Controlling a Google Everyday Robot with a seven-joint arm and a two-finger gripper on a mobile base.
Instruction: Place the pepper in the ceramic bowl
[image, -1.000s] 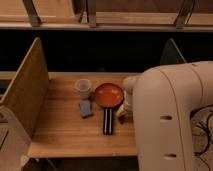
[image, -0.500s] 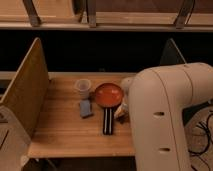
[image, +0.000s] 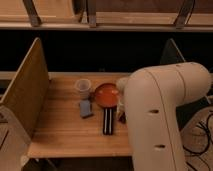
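Observation:
The ceramic bowl (image: 106, 94), orange-red and glossy, sits at the middle of the wooden table (image: 60, 130). My gripper (image: 120, 106) reaches down just right of the bowl, mostly hidden behind my own bulky white arm (image: 160, 120). A small dark shape (image: 121, 118) shows at the arm's edge under the gripper. I cannot tell whether it is the pepper, which is otherwise hidden.
A small pale cup (image: 83, 88) stands left of the bowl. A blue-grey sponge (image: 85, 108) lies in front of the cup, and a black striped object (image: 107, 121) lies in front of the bowl. Wooden side panels (image: 27, 95) flank the table.
My arm has swung slightly to the left and covers more of the table's right side. The bowl, cup and sponge have not moved.

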